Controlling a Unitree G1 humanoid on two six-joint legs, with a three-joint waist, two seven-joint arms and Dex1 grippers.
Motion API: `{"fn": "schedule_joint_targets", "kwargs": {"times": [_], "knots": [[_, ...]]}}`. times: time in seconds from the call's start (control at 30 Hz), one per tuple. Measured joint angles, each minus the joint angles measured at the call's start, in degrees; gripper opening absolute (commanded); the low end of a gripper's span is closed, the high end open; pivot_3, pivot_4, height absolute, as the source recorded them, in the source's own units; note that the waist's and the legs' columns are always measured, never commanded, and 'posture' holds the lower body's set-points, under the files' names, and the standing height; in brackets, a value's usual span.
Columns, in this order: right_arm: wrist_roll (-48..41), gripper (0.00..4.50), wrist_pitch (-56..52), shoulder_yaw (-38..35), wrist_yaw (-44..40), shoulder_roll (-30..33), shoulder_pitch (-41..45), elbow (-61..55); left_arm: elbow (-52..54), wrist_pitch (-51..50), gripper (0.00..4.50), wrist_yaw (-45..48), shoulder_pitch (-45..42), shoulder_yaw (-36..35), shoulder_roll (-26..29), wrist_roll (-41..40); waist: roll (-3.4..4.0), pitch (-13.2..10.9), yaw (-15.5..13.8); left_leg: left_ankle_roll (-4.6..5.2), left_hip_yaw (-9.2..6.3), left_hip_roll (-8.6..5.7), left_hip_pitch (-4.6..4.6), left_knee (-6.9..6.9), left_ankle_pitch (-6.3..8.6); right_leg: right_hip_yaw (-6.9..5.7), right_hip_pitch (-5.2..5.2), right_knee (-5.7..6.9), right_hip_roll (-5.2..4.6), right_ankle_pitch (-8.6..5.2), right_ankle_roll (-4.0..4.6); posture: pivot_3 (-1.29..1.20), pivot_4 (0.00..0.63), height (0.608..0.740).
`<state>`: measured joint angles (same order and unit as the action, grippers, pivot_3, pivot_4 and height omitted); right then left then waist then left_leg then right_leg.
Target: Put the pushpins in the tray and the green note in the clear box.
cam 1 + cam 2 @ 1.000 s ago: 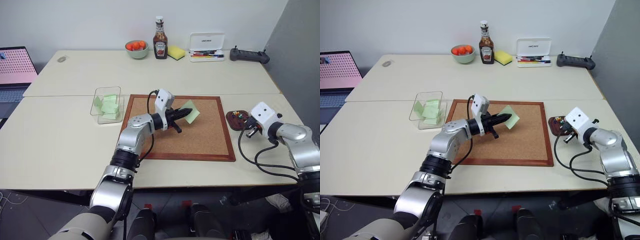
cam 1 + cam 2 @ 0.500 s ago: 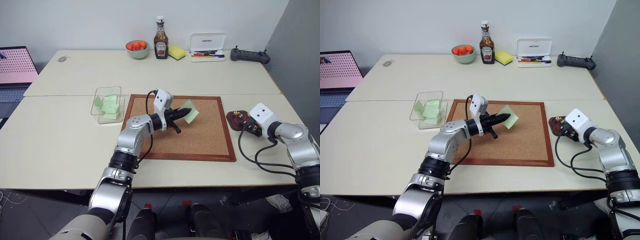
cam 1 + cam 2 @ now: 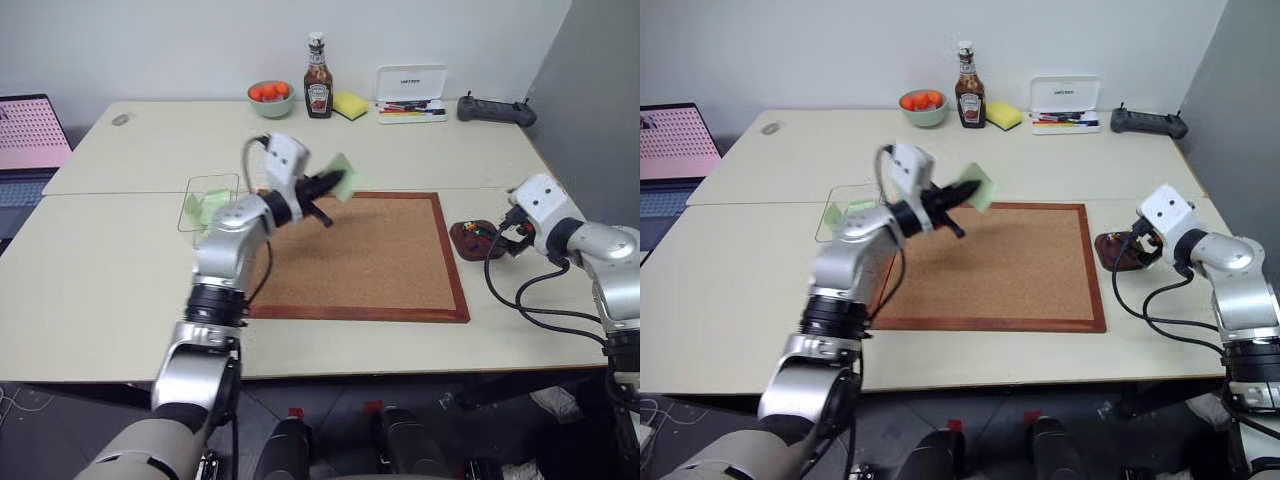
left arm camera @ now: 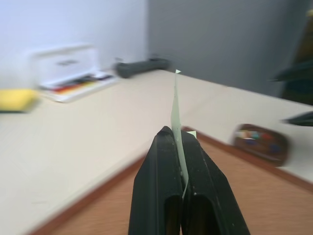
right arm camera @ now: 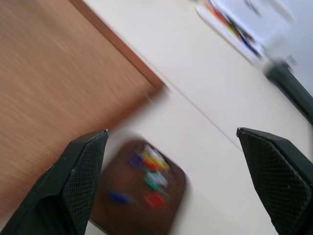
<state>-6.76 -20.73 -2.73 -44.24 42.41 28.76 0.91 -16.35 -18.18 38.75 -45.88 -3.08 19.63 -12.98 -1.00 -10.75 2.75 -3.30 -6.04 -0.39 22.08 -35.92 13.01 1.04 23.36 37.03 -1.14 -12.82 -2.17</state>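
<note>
The left gripper (image 3: 325, 186), closed on the green note (image 3: 343, 179), has carried it off the middle of the cork board (image 3: 370, 255) and up over the middle of the board's far edge, nearer the clear box (image 3: 208, 201), which sits just beside the board's left edge and already holds pale green slips. The note is therefore off the board and clear of any pin; in my judgement only the carry to the box and the release remain for it. The left arm reaches forward with its gripper roughly level, the note standing edge-up between the shut fingers (image 4: 164, 171). The right gripper (image 5: 171, 161), shut a second ago, now stands wide apart and has risen above the tray (image 3: 474, 238), just off the board's right edge. The pushpins (image 5: 149, 181) lie in the tray among other coloured pins, so that part looks done.
</note>
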Motion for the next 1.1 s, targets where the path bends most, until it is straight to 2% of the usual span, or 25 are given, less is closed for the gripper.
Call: {"fn": "schedule_joint_targets", "kwargs": {"times": [0.17,0.4,0.57,0.93,1.03,1.1], "knots": [[-8.07,4.47,-5.57,3.34,-4.85,-5.63,2.23,-7.52,3.46,-4.45,0.0,-5.8,3.82,-1.57,5.81,2.73,-0.05,-0.03,-0.03,0.0,-0.04,-0.01,-0.02,-0.05,0.0,-0.04,-0.05,0.01,-0.02,0.01,-0.01,0.0,0.15,0.74],[-8.8,4.47,-8.73,10.93,-5.1,-12.66,8.17,-8.56,4.75,-6.35,0.0,-11.73,6.79,-2.83,11.67,6.94,-0.05,-0.03,-0.35,0.0,-0.08,-0.02,0.01,-0.01,0.0,-0.07,-0.01,-0.01,-0.04,0.0,0.0,0.0,0.15,0.74],[-7.8,4.47,-8.98,14.03,-3.57,-16.26,9.1,-7.88,1.97,-4.85,0.0,-17.09,7.23,-3.11,12.34,10.13,-0.05,-0.03,-1.16,-0.01,-0.09,-0.05,0.07,-0.02,0.0,-0.08,0.01,-0.05,-0.08,0.01,0.01,0.0,0.15,0.74],[-7.88,4.47,-10.77,15.09,-2.51,-16.92,8.93,-8.69,-5.62,-0.8,0.0,-23.96,8.16,-2.25,13.66,16.6,-0.05,-0.03,-1.01,-0.01,-0.08,-0.03,0.15,-0.02,0.0,-0.1,0.13,0.01,-0.07,0.01,0.01,0.0,0.15,0.74],[-8.15,4.5,-11.12,15.08,-2.57,-17.65,8.94,-8.69,-6.83,-0.29,0.45,-25.6,8.17,-1.67,13.74,18.0,-0.05,-0.03,-1.01,-0.01,-0.08,-0.02,0.17,-0.01,0.0,-0.1,0.14,0.01,-0.07,0.01,0.01,0.0,0.15,0.74],[-8.97,4.5,-11.21,15.07,-2.92,-18.37,8.94,-8.74,-6.93,-0.04,0.91,-26.33,8.16,-1.69,13.73,18.27,-0.05,-0.03,-0.99,-0.01,-0.08,-0.02,0.17,-0.02,0.0,-0.09,0.14,0.01,-0.07,0.01,0.01,0.0,0.15,0.74]]}}
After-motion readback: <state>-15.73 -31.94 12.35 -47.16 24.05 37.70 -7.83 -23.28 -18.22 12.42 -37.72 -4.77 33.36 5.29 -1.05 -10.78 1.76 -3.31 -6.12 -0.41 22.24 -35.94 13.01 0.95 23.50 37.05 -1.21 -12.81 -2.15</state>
